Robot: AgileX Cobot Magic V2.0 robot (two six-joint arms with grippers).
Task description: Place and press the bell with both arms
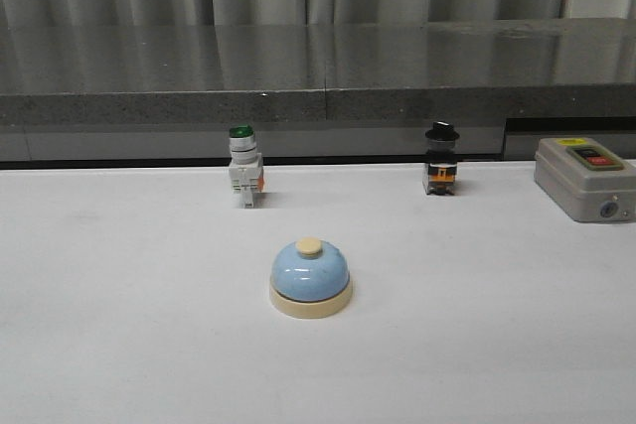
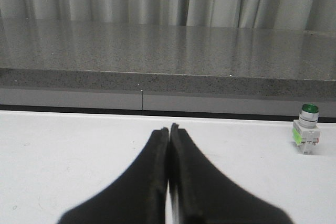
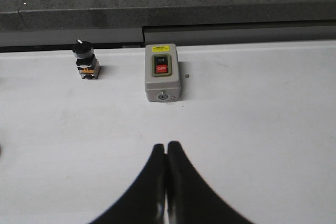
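The bell [image 1: 310, 278], a light-blue dome with a cream base and cream button, stands upright on the white table in the front view, near the middle. Neither arm shows in the front view. My left gripper [image 2: 169, 127] is shut and empty over bare table in the left wrist view; the bell is out of that view. My right gripper [image 3: 167, 145] is shut and empty over bare table in the right wrist view; the bell is out of that view too.
A green-capped white push-button switch [image 1: 244, 168] stands behind the bell to the left, also in the left wrist view [image 2: 306, 129]. A black knob switch [image 1: 441, 159] stands at the back right. A grey box with red button [image 1: 586, 178] sits at the far right. A grey ledge [image 1: 318, 76] runs behind the table.
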